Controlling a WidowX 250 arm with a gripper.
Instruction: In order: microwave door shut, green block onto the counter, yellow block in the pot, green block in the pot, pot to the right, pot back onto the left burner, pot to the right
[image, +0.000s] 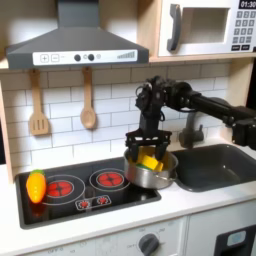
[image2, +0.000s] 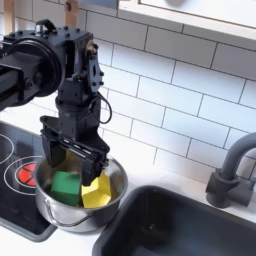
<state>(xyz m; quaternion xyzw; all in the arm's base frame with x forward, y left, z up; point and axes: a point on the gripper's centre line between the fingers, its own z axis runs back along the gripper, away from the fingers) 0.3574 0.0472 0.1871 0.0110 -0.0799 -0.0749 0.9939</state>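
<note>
At the middle of the first exterior view, a black robot arm reaches in from the first exterior view's right and points its pincer (image: 148, 150) straight down over the rim of the pot (image: 152, 176), a shiny steel pan sitting at the right edge of the black cooktop (image: 70, 200), partly over the pale tabletop (image: 190, 200) beside the dark sink (image: 215, 165). A patch of the yellow block (image: 149, 162) shows inside the pot. Up top, the microwave door (image: 200, 30) looks flush with its frame, so that step seems done. An orange-and-yellow toy vegetable (image: 36, 185) lies on the cooktop's far left, apart from the work. In the second exterior view, closer in, the pincer (image2: 72, 165) has its fingers spread fairly wide and lowered inside the pot (image2: 70, 215), above the blocks. Whether they press the rim cannot be told. The green block (image2: 66, 185) and yellow block (image2: 97, 191) lie touching on the pot's floor, so both drops look finished. The pincer's low placement inside the rim suggests it is set to push or drag the pot sideways rather than lift a block.
</note>
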